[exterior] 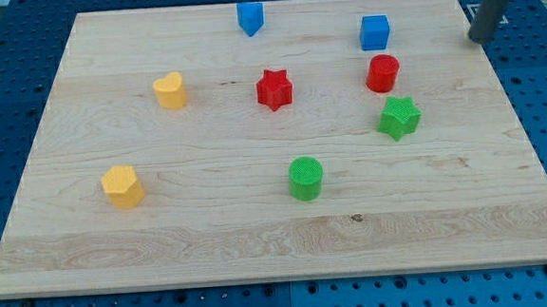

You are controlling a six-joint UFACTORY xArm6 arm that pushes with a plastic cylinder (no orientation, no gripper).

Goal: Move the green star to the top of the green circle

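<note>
The green star (400, 117) lies right of the board's centre. The green circle (305, 178) stands lower and to the star's left, about a hundred pixels away. My tip (479, 40) is at the view's top right, at the right edge of the board, well above and to the right of the green star and touching no block.
A red circle (382, 73) sits just above the green star. A blue cube (375, 32) and a blue pentagon-like block (250, 18) are near the top. A red star (273, 89) is at centre. A yellow heart (170, 89) and a yellow hexagon (122, 187) are at left. The wooden board (165, 246) lies on a blue perforated table.
</note>
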